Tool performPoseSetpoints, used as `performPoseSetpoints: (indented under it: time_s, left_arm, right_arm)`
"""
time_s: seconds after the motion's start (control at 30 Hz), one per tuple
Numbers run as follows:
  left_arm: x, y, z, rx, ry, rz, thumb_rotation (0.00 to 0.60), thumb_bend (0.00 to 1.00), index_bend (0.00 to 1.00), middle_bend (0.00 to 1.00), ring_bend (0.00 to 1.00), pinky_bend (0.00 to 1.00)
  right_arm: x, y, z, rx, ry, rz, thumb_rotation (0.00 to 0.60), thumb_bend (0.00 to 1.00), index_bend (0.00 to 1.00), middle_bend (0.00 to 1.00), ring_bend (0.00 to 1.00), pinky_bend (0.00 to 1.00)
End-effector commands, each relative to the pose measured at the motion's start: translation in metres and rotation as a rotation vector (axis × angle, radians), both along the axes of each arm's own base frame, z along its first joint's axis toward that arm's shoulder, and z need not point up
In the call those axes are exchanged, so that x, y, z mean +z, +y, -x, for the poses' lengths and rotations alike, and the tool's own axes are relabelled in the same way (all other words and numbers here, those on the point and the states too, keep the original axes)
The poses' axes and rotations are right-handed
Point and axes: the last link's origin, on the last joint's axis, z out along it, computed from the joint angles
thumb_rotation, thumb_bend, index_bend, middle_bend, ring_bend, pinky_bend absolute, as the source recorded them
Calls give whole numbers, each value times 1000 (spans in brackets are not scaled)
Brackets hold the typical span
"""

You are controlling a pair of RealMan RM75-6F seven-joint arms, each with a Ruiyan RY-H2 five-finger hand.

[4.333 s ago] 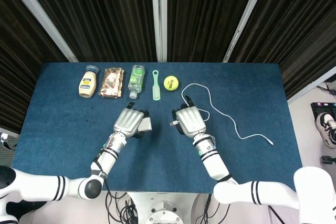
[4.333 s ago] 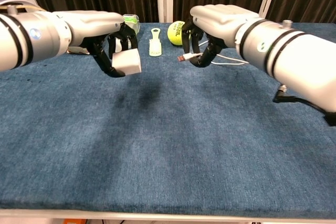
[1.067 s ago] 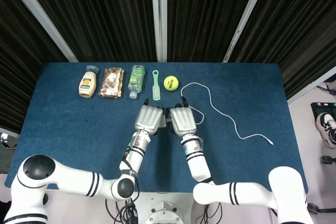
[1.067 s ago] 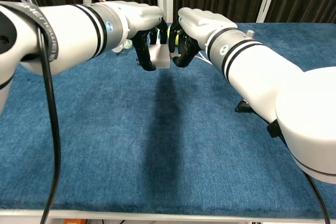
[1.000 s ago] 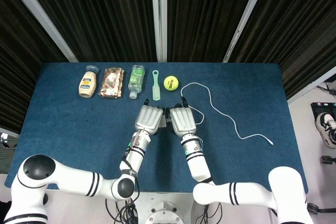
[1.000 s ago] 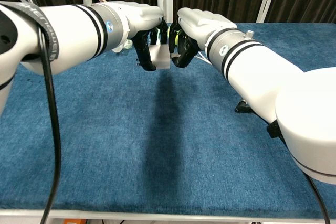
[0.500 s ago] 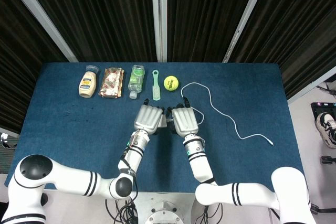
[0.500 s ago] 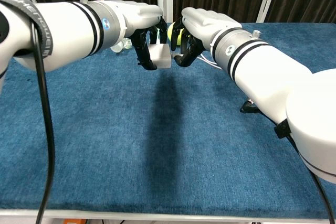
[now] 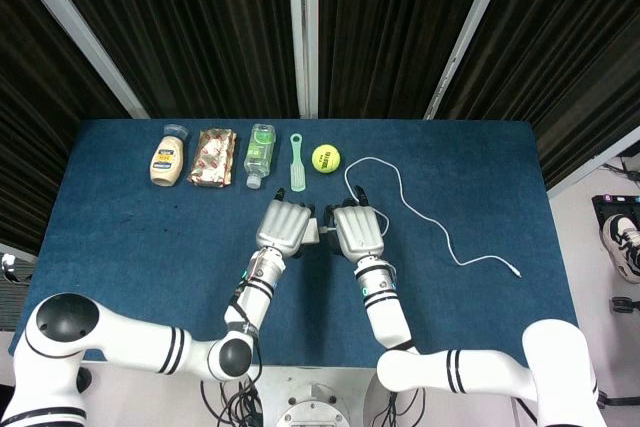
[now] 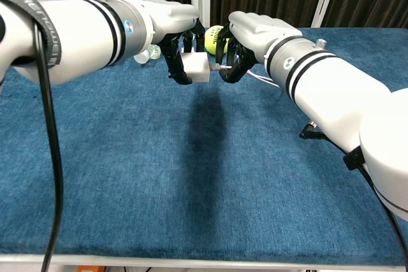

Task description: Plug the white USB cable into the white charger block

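Above the middle of the blue cloth-covered table (image 9: 130, 237), the left hand (image 9: 284, 225) grips the white cube-shaped charger block (image 10: 195, 66) between its curled dark fingers (image 10: 173, 62), holding it clear of the cloth. Just beside it, the right hand (image 9: 358, 232) has its fingers loosened around the plug end of the thin white USB cable (image 9: 420, 209); in the chest view the metal plug (image 10: 220, 67) points at the near face of the block, and whether its tip touches the block cannot be told. Both hands hang at about the same height, palms down, close together but apart.

From the right hand the cable loops back toward the far edge, then trails across the cloth to the robot's right, ending in a small connector (image 9: 516, 272) lying well apart from both hands.

Along the far side of the table lies a row: a yellow squeeze bottle with a pale label (image 9: 166, 161), a brown patterned snack packet (image 9: 215, 157), a clear bottle with a green label (image 9: 259, 154), a pale green plastic brush (image 9: 296, 163), and a yellow tennis ball (image 9: 325, 157) nearest the cable's loop.
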Motion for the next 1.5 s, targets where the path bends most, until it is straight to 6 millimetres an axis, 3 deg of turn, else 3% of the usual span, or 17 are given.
performPoseSetpoints:
  time_s: [0.03,1.13,1.2,1.37,1.5]
  left_arm:
    - [0,0,0,-1,1,0,600,274,443,501,438,129]
    - [-6,-1,-4,-6,17,0,600,274,444,501,438,130]
    - [-5,-1,-2,-8,16,0,600,274,444,499,437,131]
    - [-3,-1,5,-14,16,5,600,278,438,486,433,128]
    - [0,-2,19,-31,29,10,600,280,438,467,411,128]
  right_arm:
    - [-1,0,0,-2,-1,-2,600,337,532,472,273,0]
    - [-10,3,-12,10,1,-6,600,353,579,473,274,0]
    - [-9,4,-10,11,1,-6,600,346,530,467,270,0]
    - [-1,5,0,10,11,-2,600,311,199,357,191,0]
    - [11,8,17,14,56,10,600,294,110,306,172,0]
